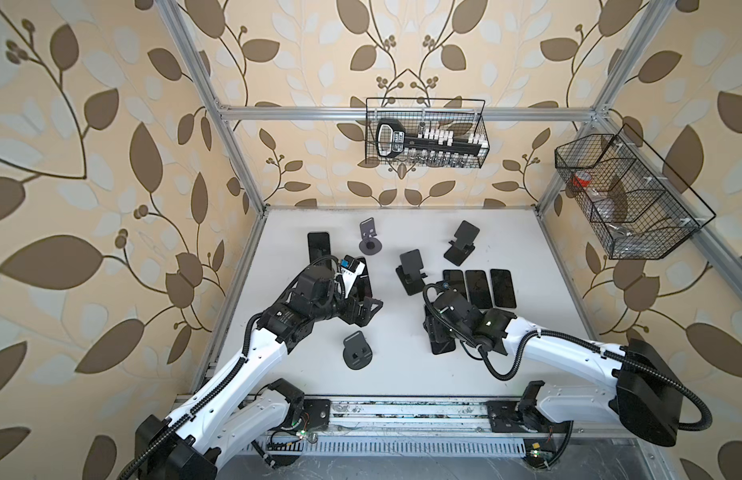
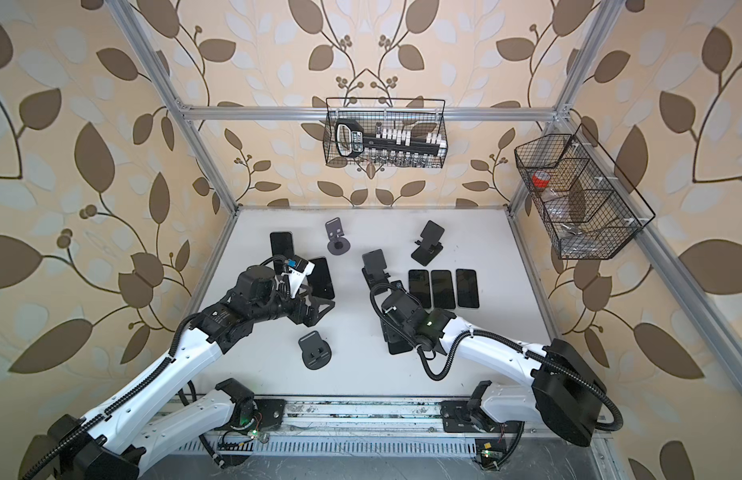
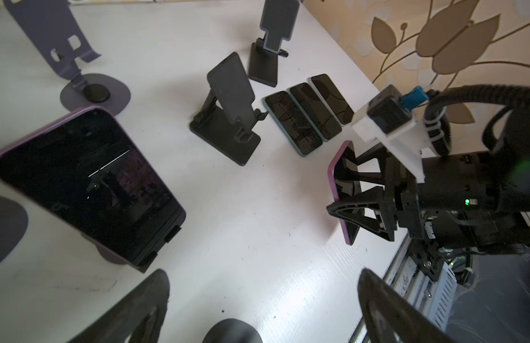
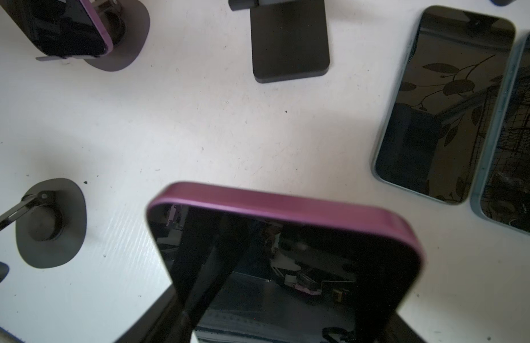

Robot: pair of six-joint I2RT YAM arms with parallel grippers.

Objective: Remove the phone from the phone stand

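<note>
My right gripper [image 3: 342, 187] is shut on a purple-edged phone [image 4: 287, 252] and holds it on end just above the white table [image 1: 402, 365]. No phone stand shows under it. In both top views the right wrist hides most of this phone [image 1: 442, 347]. A second purple-edged phone [image 3: 88, 184] leans on a phone stand with a round base [image 4: 121, 56], just beyond my left gripper [image 1: 363, 311]. The left gripper's fingers [image 3: 133, 308] stand wide open over bare table, holding nothing.
Three phones [image 1: 479, 289] lie flat side by side at the right. Empty stands sit at the back [image 1: 369, 239], back right [image 1: 461, 243], middle [image 1: 411, 270] and front [image 1: 357, 351]. Another phone [image 1: 319, 247] is at the back left. Wire baskets [image 1: 425, 133] hang on the walls.
</note>
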